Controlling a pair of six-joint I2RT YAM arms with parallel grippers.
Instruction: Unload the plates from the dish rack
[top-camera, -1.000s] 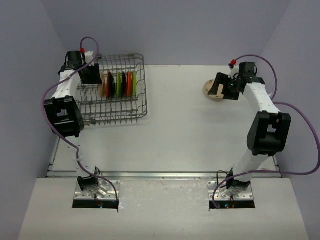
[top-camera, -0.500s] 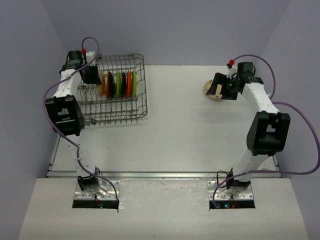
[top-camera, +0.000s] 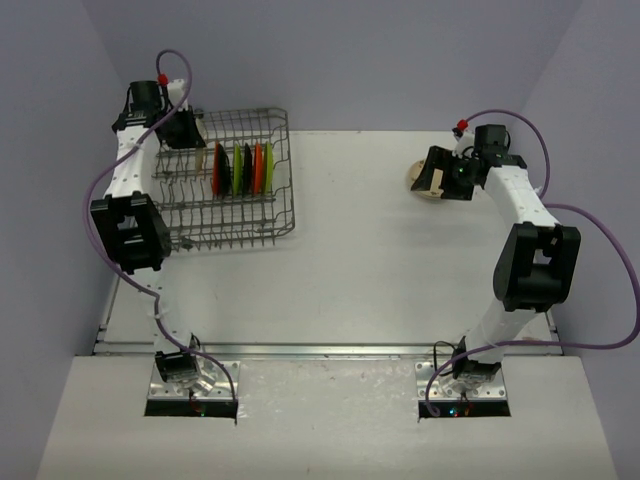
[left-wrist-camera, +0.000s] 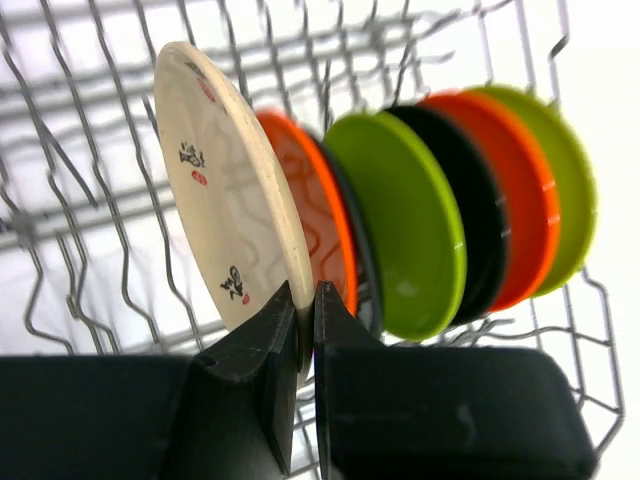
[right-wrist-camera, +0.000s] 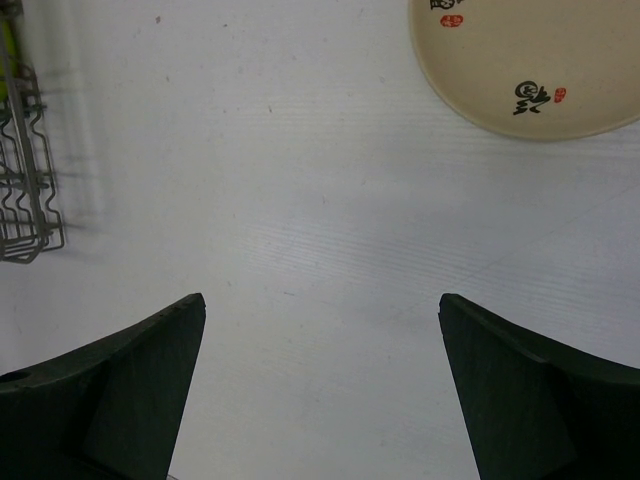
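Note:
My left gripper (left-wrist-camera: 305, 300) is shut on the lower rim of a cream plate (left-wrist-camera: 235, 190) with small printed marks, at the left end of the row in the dish rack (top-camera: 284, 195). In the top view this gripper (top-camera: 186, 138) hangs over the rack's far left corner, the cream plate (top-camera: 201, 157) just below it. Behind it stand orange (left-wrist-camera: 318, 235), black, lime green (left-wrist-camera: 400, 225), black (left-wrist-camera: 475, 220), orange (left-wrist-camera: 515, 190) and lime green (left-wrist-camera: 565, 180) plates, upright between the tines. My right gripper (right-wrist-camera: 320, 300) is open above bare table, next to another cream plate (right-wrist-camera: 540, 60) lying flat.
In the top view the right gripper (top-camera: 433, 175) partly covers the flat cream plate (top-camera: 421, 186) at the table's far right. A corner of the rack (right-wrist-camera: 25, 200) shows at the left edge of the right wrist view. Purple walls close in the back and both sides.
The left gripper has shut on the cream plate and drawn it up and toward the rack's far left corner, away from the orange plate. The right arm has barely moved.

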